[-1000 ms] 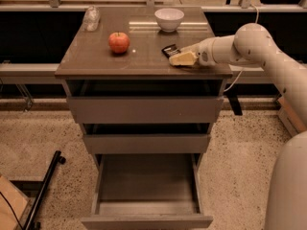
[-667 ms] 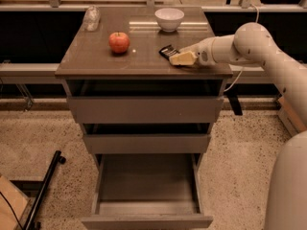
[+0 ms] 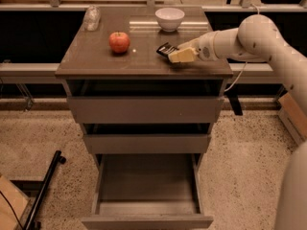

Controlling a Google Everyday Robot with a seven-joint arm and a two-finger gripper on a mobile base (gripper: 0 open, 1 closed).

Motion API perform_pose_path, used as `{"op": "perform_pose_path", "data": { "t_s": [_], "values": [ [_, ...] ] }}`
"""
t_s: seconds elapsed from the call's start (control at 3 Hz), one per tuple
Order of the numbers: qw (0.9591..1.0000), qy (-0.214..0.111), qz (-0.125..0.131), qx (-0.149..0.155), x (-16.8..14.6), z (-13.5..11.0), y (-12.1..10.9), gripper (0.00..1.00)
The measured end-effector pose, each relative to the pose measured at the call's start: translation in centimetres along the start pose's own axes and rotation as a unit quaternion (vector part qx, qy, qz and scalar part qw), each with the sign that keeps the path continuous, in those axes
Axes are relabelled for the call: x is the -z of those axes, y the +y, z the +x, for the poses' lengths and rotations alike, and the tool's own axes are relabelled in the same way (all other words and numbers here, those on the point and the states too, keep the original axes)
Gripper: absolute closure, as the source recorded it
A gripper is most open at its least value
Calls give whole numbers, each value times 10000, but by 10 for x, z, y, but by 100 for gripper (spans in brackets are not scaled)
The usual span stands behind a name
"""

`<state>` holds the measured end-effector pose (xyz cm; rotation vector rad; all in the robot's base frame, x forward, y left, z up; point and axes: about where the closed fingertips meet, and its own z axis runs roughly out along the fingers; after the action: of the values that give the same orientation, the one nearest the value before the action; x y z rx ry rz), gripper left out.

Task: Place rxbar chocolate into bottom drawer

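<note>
So my claw (image 3: 173, 55) is just above the right side of the cabinet top (image 3: 96, 56), nose right up against the rxbar chocolate (image 3: 164, 49), and honestly only a little has changed over the last second: same reach in from the right, nearly the same spot, but the bar has shifted left and tipped up. From this angle the claw looks clamped, it overlaps the bar's right end. My read is that I'm just past the grab phase and the bar is being lifted, so the actual move to the drawer is only starting. Good news is the bottom drawer (image 3: 146, 221) is already pulled out toward the near side, and what I can see of the inside looks bare, so from here it should be the rest of the lift, a swing to the near side and a long way down. The bar itself is a small flat dark packet with a bit of pale print, tilted up in the claw, just right of the red apple (image 3: 119, 41) and nearer than the white bowl (image 3: 170, 18), touching neither.
</note>
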<state>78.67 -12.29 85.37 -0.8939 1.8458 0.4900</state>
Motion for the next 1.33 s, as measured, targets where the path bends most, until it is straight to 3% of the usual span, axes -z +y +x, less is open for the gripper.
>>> {"op": "perform_pose_path", "data": {
  "t_s": [0.33,0.67,1.0,1.33],
  "values": [
    [9985,-205,-194,467,40,-42,21,100],
    [9941,-368,-358,955,81,-78,40,100],
    [9882,-281,-787,1287,99,-83,69,100],
    [9790,-106,-1455,1422,99,-65,111,100]
  ]
}}
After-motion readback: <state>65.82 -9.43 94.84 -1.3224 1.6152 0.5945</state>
